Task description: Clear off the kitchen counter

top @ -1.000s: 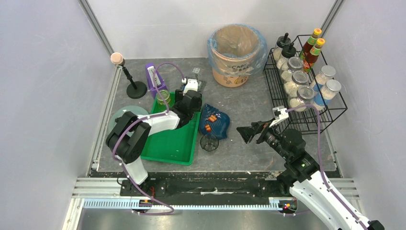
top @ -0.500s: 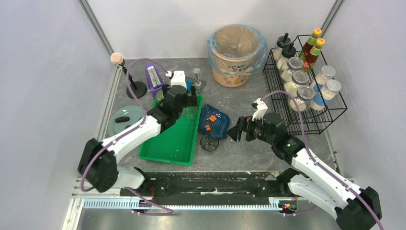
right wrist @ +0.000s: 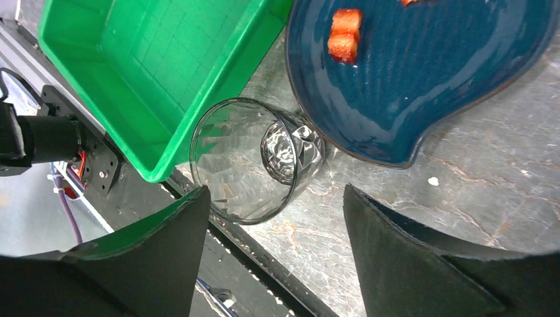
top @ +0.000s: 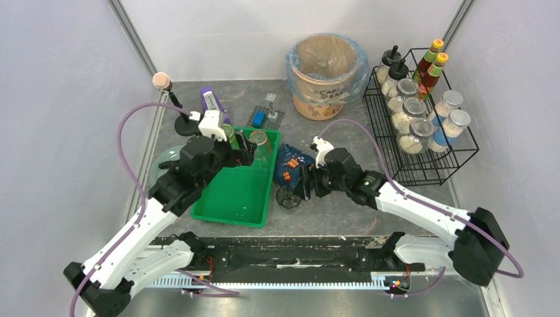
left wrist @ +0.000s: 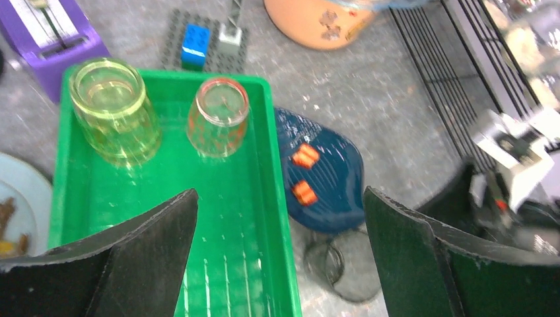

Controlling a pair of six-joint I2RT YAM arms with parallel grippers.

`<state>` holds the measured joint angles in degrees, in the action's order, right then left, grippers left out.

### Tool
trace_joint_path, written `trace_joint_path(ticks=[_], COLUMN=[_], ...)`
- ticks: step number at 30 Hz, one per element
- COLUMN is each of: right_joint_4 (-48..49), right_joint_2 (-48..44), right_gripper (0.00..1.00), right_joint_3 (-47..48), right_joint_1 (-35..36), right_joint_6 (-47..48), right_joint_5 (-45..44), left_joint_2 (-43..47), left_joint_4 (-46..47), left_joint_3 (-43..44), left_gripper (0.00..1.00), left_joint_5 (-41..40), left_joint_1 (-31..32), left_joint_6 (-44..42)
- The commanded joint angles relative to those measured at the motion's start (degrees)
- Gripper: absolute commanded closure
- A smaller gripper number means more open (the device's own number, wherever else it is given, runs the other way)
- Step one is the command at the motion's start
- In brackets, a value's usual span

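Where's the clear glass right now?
In the top view the clear glass sits on the counter just right of the green tray, at the near edge of the blue plate, beside the right gripper.

Plain pale walls point(top: 59, 99) close three sides. Metal posts point(top: 134, 38) rise at both far corners. Light is even.

On the counter point(top: 310, 132), a green tray point(top: 231, 193) holds a yellow-green glass point(top: 228, 134) and a red-rimmed glass point(top: 259, 139) at its far end. The left gripper point(top: 249, 150) hangs above the tray just beside them. The right gripper point(top: 302, 187) is at a clear glass point(top: 288, 197) beside a blue plate point(top: 295, 165).
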<state>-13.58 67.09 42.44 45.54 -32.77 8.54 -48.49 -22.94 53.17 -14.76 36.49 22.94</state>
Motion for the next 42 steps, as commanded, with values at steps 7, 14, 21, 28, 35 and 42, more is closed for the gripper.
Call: trace_joint_path(ticks=[7, 14, 21, 28, 35, 42], right_joint_4=[-0.48, 1.48, 8.46, 18.2, 32.99, 49.96], right_joint_2=[9.72, 7.09, -1.66, -14.77, -27.65, -30.48], right_gripper=[0.42, 0.71, 1.0, 1.0, 1.0, 1.0], right_joint_3=[5.11, 1.5, -5.89, -14.12, -23.84, -29.52], right_joint_1=[2.75, 2.82, 2.19, -0.71, -4.65, -6.21], right_joint_6=[-1.84, -3.83, -9.07, -15.0, -23.61, -31.52], right_joint_5=[-4.82, -6.72, -6.42, -7.48, -8.18, -6.68], left_joint_2=[10.75, 13.49, 13.13, 12.35, 10.62, 7.22], left_joint_4=[-7.15, -3.05, 2.0, 5.97, 12.56, 22.58], left_joint_3=[-8.27, -13.58, -16.11, -16.86, -17.53, -18.66], left_gripper=[0.0, 0.0, 0.01, 0.01, 0.01, 0.01], left_joint_5=[11.68, 17.35, 21.51, 24.13, 28.02, 31.92], left_joint_1=[-0.1, -0.1, -0.1, -0.1, -0.02, 0.06], left_joint_6=[12.54, 20.36, 26.4, 30.24, 35.28, 40.51])
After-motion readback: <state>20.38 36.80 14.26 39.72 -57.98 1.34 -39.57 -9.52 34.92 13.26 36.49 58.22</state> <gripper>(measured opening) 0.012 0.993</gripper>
